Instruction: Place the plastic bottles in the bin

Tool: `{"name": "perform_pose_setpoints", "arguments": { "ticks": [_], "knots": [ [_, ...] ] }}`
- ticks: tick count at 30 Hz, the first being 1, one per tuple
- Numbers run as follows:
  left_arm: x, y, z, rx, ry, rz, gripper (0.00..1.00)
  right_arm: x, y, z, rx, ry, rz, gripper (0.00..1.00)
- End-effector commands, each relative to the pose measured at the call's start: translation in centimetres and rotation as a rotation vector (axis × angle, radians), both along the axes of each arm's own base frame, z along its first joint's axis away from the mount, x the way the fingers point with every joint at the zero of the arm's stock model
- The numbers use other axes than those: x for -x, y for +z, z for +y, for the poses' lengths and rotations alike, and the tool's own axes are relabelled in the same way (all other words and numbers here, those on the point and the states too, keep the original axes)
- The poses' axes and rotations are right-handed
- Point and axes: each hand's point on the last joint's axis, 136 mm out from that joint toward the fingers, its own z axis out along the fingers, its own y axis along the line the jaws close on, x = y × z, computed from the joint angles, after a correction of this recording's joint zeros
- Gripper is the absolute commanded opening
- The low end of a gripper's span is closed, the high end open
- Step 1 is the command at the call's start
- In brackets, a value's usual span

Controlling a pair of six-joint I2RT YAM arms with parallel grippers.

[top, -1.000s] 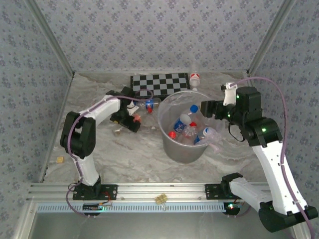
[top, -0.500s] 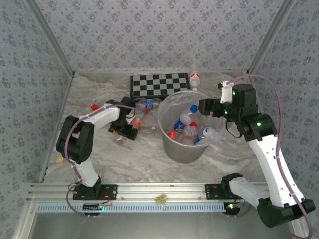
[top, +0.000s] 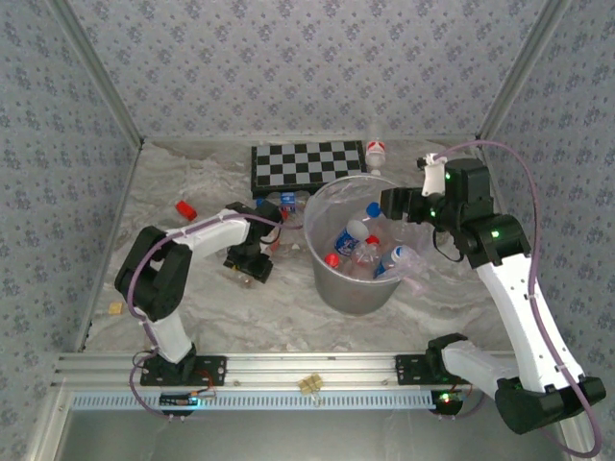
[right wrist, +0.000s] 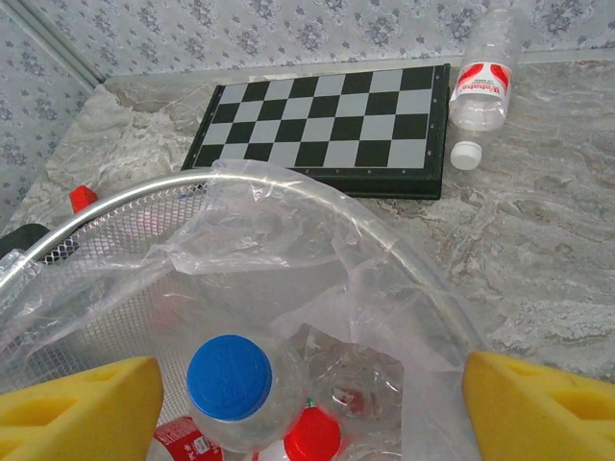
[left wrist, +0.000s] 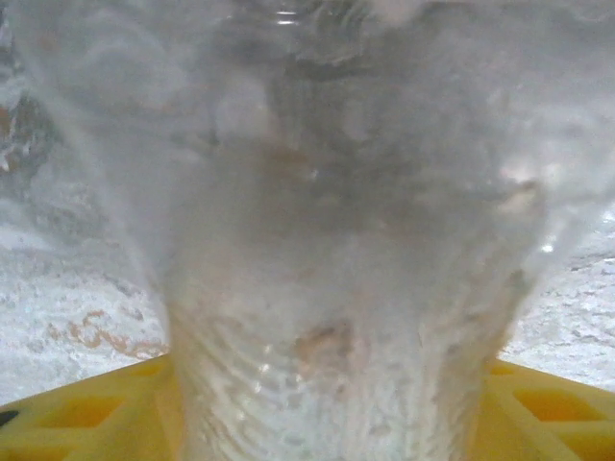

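1. Left gripper point(left wrist: 327, 423): the yellow pads point(left wrist: 67, 415) are seen pressed against both sides of a clear ribbed plastic bottle point(left wrist: 327, 240). The gripper is judged to be closed on this bottle. It is held low over the marbled table point(top: 288, 312), left of the bin and near it.
2. Right gripper point(right wrist: 307, 411): the fingers are spread wide and nothing is held between them. The gripper is poised over the far-right rim of the round grey bin lined with a clear crinkly bag point(top: 351, 293).
3. Handling (judgement): the held bottle is taken to be empty, light and thin-walled. Its wall looks waisted at the pads, so it is expected to give under pressure. The smooth plastic could slip or spring free. A hold across the ribbed mid-body with moderate force is preferred.
4. Axis of the held bottle: in the left wrist view the body runs away from the pads and widens as it goes. Which end carries the cap cannot be told.
5. Bin contents: several bottles are heaped inside. A blue-capped bottle point(right wrist: 229, 379) is seen cap-up, with a red-capped bottle point(right wrist: 310, 434) just beside it.
6. Outside the bin: a red-and-white-labelled bottle with a white cap point(right wrist: 478, 86) lies just beside the right edge of the black-and-white checkerboard point(right wrist: 327, 125). Its long axis runs far to near and its cap points towards the bin.
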Motion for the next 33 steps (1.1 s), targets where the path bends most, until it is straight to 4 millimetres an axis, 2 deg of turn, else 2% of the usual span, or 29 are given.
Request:
{"name": "perform_pose_setpoints", "arguments": {
  "ticks": [1, 6, 12, 17, 23, 26, 28, 30, 33],
  "knots": [
    [0.5, 1.6, 0.7, -0.025, 0.025, -0.009, 0.62, 0.0, 1.6, 0.0, -0.006, 0.007, -0.04, 0.83],
    [-0.2, 4.2, 0.2, -0.004, 0.03, -0.066, 0.53, 0.2, 2.2, -0.1, -0.013, 0.007, -0.052, 0.83],
    [-0.4, 8.7, 1.5, -0.016, 0.06, -0.187, 0.51, 0.3, 4.1, 0.8, -0.068, 0.043, -0.091, 0.84],
    [-1.2, 13.5, 2.8, 0.03, 0.129, -0.393, 0.49, 0.1, 7.4, 3.6, -0.211, 0.161, -0.144, 0.85],
    [-1.4, 21.2, 2.9, 0.228, 0.183, -0.65, 0.41, -0.3, 10.4, 8.0, -0.301, 0.309, -0.179, 0.88],
    [-0.4, 24.7, 0.1, 0.504, 0.114, -0.741, 0.38, -0.3, 11.4, 11.2, -0.29, 0.393, -0.192, 0.92],
    [0.8, 26.6, -2.7, 0.739, 0.054, -0.759, 0.37, -0.4, 12.0, 13.4, -0.289, 0.445, -0.206, 0.96],
    [1.8, 27.9, -4.2, 0.881, 0.021, -0.763, 0.36, -0.4, 12.7, 15.3, -0.3, 0.483, -0.213, 1.0],
    [2.3, 28.3, -5.0, 0.947, 0.007, -0.761, 0.3, -0.2, 13.9, 17.8, -0.338, 0.542, -0.239, 1.0]
  ]
}}
